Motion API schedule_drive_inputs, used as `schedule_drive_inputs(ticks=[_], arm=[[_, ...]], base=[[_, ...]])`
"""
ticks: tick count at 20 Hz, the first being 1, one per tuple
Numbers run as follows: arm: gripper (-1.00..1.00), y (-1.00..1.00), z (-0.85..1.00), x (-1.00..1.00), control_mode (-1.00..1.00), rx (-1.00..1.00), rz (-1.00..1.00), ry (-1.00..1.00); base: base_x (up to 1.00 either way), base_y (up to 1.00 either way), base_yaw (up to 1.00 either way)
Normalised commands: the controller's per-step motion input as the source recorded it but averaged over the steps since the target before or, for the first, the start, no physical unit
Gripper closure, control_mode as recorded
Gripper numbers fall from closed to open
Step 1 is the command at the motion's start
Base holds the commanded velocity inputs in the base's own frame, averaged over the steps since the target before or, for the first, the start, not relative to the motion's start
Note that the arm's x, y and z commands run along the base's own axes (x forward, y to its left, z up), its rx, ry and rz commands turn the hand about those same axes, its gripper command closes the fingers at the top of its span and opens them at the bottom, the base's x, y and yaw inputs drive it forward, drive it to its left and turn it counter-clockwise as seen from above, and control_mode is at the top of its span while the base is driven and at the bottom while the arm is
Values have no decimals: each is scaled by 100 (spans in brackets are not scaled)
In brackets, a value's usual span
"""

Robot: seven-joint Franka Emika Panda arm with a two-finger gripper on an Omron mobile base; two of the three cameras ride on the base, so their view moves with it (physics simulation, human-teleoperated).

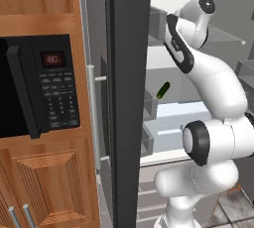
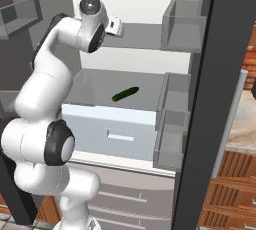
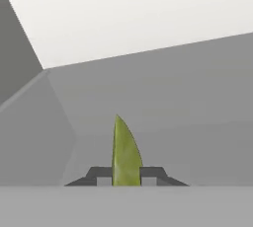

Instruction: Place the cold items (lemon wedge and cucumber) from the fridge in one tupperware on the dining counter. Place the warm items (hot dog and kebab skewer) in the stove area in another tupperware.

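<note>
1. In the hand view the gripper (image 3: 126, 174) sits at the bottom centre, its two dark fingertips (image 3: 101, 174) clamped on either side of a yellow-green lemon wedge (image 3: 125, 154) that stands pointed-end up between them.
2. Behind the wedge lie a flat grey shelf surface and a white back wall across the top of that frame.
3. No brand or label can be read anywhere; the microwave (image 1: 34, 85) at the left of the left base view has a small reddish display and rows of keys, too blurred to make out.
4. The fridge (image 2: 150, 84) stands open with its dark door edge running down the frame; grey door bins (image 2: 180, 26) appear empty.
5. The cucumber (image 2: 125, 93) lies tilted on the grey shelf at the centre of the right base view, just above a pale drawer (image 2: 112, 131).
6. The arm's wrist is in the upper left of that view, well above and left of the cucumber, apart from it.
</note>
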Motion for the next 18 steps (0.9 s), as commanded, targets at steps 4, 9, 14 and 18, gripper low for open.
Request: schedule_drive_inputs(ticks=[4,9,14,18], arm=[[100,-1,1,-100,-100,0,-2,-18],[100,-16,24,-100,-100,0,-8,-4],[100,-18,26,-100,-100,0,-9,0],[100,-33,24,-100,-100,0,-10,3]], base=[[0,0,0],[0,0,0],[0,0,0],[0,0,0]])
